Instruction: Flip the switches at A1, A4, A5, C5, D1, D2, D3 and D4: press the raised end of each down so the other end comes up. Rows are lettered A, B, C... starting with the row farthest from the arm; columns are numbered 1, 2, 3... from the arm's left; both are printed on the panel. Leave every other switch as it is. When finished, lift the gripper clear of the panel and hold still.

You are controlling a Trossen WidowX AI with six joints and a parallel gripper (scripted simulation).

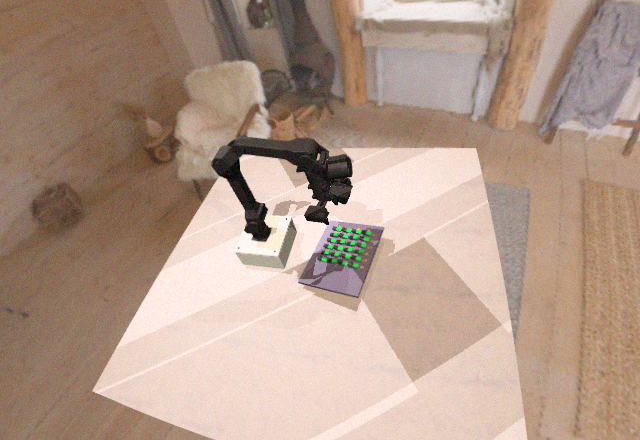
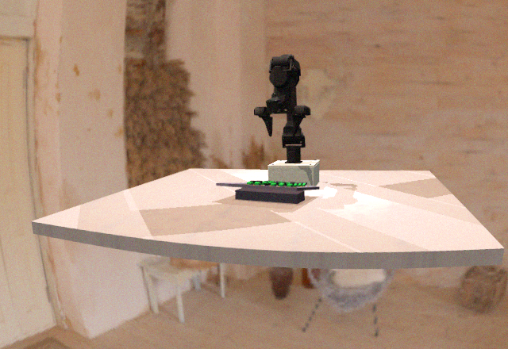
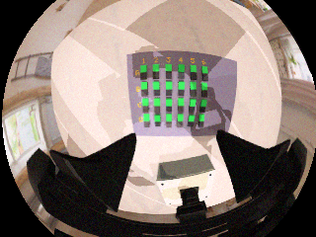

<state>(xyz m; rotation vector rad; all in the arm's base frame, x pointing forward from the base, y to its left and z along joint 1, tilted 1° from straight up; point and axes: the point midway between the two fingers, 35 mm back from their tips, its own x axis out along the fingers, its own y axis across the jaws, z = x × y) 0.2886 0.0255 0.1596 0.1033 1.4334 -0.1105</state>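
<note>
A purple switch panel (image 1: pixel 336 281) (image 2: pixel 268 194) (image 3: pixel 223 75) lies flat on the table, just in front of the arm's base. It carries a grid of small rocker switches (image 1: pixel 347 245) (image 2: pixel 272 182) (image 3: pixel 174 101) with green ends, and orange row and column marks along its edges. I cannot tell which end of each switch is raised. My gripper (image 1: pixel 328 202) (image 2: pixel 283 128) (image 3: pixel 178 136) is open and empty. It hangs well above the panel's edge nearest the base and touches nothing. In the wrist view both dark fingers frame the panel from below.
The arm stands on a white box base (image 1: pixel 266 249) (image 2: pixel 293 171) (image 3: pixel 185 173) beside the panel. The pale table (image 1: pixel 258 347) (image 2: pixel 267 239) holds nothing else. Its edges lie far from the panel on every side.
</note>
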